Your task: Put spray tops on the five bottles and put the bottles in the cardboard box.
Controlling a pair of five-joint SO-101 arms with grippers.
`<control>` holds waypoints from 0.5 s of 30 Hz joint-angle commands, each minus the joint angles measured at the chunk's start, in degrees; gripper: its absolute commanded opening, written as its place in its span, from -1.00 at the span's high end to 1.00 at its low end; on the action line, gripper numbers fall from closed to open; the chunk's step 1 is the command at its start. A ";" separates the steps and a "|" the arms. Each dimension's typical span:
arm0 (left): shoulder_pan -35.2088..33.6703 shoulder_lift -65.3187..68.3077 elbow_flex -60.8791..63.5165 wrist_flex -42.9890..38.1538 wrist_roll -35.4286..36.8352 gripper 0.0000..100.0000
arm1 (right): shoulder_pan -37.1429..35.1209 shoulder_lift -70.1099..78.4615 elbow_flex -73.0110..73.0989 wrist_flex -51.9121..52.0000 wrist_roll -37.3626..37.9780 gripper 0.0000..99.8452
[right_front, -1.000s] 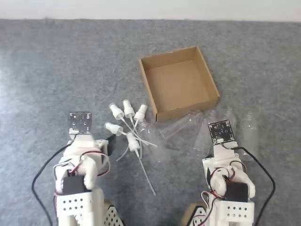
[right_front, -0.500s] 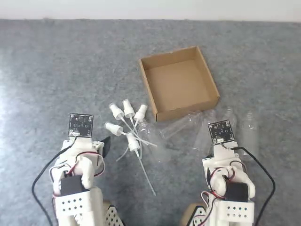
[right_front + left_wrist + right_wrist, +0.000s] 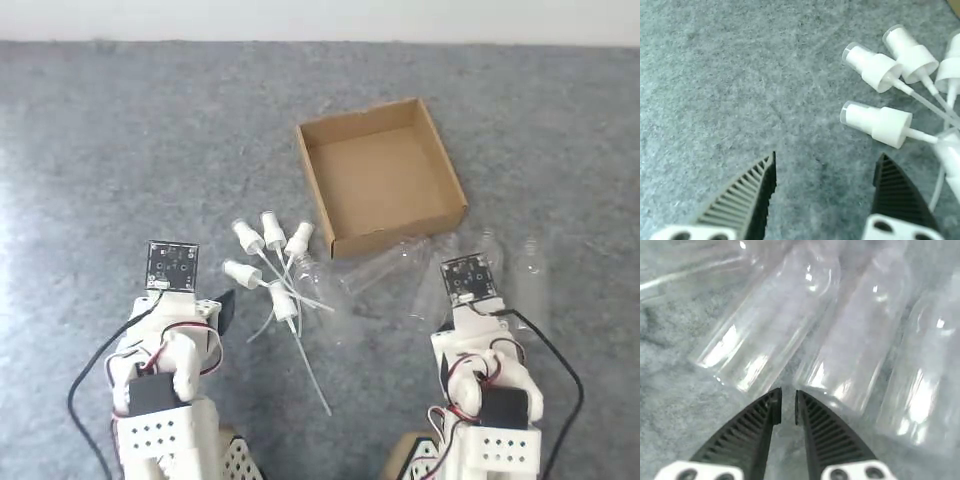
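Note:
Several white spray tops (image 3: 268, 262) with thin tubes lie fanned out on the grey felt, left of the cardboard box (image 3: 318, 190). Several clear bottles (image 3: 385, 266) lie capless in front of the box, one (image 3: 328, 300) among the tubes. My left gripper (image 3: 827, 167) hovers open over bare felt, close to the nearest spray top (image 3: 879, 123), with nothing between its fingers. My right gripper (image 3: 787, 395) is shut and empty, its tips at the base ends of two bottles (image 3: 772, 327) (image 3: 860, 342).
The box is open and upright with nothing inside. Grey felt covers the whole table, with free room to the left and far side. Another bottle (image 3: 530, 275) lies at the far right beside the right arm (image 3: 478, 350).
The left arm has drawn back and turned slightly, its dark finger now a little farther from the spray tops. The right arm has barely moved.

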State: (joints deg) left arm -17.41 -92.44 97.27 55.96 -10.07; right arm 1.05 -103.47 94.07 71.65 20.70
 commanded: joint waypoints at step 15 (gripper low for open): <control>-0.35 -0.88 -0.40 0.44 -0.44 0.41 | 11.30 20.79 -35.96 -5.14 3.69 0.71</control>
State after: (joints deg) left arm -17.41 -92.44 97.27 55.96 -10.07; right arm 7.74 -95.12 67.16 69.10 25.27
